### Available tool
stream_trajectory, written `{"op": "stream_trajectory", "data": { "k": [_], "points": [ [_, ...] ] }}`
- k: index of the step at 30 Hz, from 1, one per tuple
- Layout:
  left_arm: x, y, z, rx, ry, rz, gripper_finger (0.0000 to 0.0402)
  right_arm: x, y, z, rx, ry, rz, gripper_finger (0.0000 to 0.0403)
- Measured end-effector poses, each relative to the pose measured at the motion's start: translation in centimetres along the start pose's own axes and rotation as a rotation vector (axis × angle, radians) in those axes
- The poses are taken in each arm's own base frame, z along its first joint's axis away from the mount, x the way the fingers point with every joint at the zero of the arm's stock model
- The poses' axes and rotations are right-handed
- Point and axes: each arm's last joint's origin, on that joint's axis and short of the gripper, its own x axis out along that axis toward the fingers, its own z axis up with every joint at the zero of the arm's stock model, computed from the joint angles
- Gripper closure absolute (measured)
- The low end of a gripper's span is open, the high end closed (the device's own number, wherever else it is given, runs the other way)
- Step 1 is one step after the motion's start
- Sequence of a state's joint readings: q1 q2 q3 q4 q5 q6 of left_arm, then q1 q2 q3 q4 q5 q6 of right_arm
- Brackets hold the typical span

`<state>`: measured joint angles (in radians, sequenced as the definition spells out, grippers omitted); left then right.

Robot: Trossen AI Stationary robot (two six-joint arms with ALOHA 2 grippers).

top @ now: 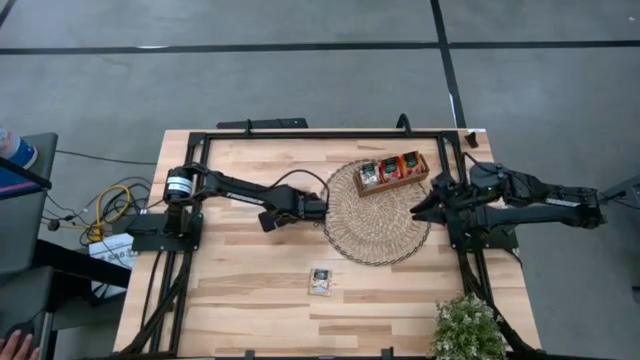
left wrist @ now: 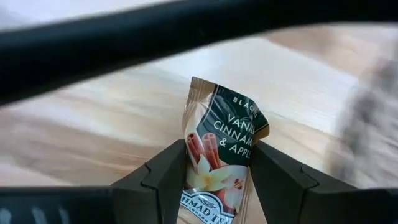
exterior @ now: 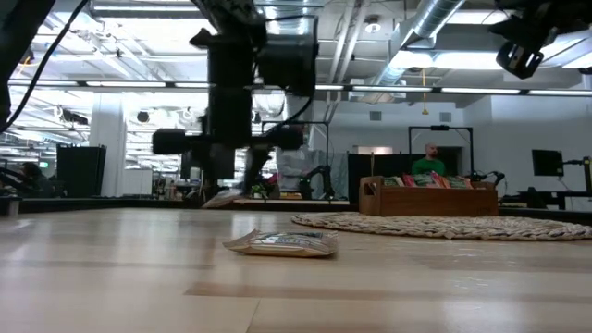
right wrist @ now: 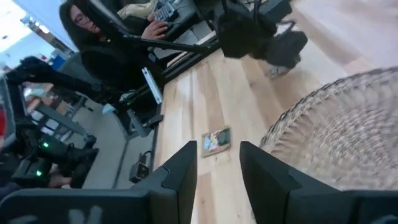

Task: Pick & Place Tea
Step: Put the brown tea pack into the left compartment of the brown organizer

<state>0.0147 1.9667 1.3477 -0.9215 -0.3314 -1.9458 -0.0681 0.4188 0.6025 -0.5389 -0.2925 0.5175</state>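
Note:
My left gripper is over the wood just left of the round wicker mat, shut on a tea sachet with a dark green label and a printed picture. A second tea sachet lies flat on the table nearer the front edge, and shows in the low view and the right wrist view. The wooden tray with red sachets stands on the mat's far part. My right gripper waits above the mat's right edge, open with nothing between its fingers. My left gripper pinches the sachet between its two fingers, one on each flat side edge, around the sachet's middle. The fingers come steeply from above. The sachet sticks out past the fingertips, slightly bent and tilted; in the low view its pale end hangs just above the wood.
A potted plant stands at the table's near right corner. Black frame rails run along the table's edges. A person sits beyond the table's left side. Bare wood lies between the mat and the front edge.

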Motion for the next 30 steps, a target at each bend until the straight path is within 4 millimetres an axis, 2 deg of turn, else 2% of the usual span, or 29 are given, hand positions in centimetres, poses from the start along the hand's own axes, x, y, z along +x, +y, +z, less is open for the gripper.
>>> {"op": "stream_trajectory", "data": {
  "k": [5, 11, 16, 21, 25, 30],
  "points": [
    [-2.7, -2.0, -0.3, 0.186, -0.045, -0.126, 0.0237, 0.5, -0.2, 0.0, 0.113, 0.069, 0.052, 0.029],
    [-7.6, -4.6, -1.2, 0.437, -0.158, -0.335, 0.0237, 1.9, -1.2, 0.6, 0.197, 0.14, 0.067, 0.029],
    [-12.3, -6.4, -2.0, 0.637, -0.234, -0.534, 0.0237, 3.4, -2.8, 2.3, 0.23, 0.123, 0.122, 0.029],
    [-16.0, -7.3, -2.8, 0.811, -0.28, -0.697, 0.0237, 4.8, -4.9, 4.6, 0.252, 0.077, 0.232, 0.029],
    [-17.5, -7.3, -3.4, 0.907, -0.263, -0.767, 0.0237, 5.7, -6.7, 5.7, 0.262, 0.064, 0.293, 0.0283],
    [-17.9, -6.9, -4.1, 0.951, -0.22, -0.793, 0.0237, 6.5, -8.5, 6.4, 0.287, 0.072, 0.334, 0.0242]
  ]
}}
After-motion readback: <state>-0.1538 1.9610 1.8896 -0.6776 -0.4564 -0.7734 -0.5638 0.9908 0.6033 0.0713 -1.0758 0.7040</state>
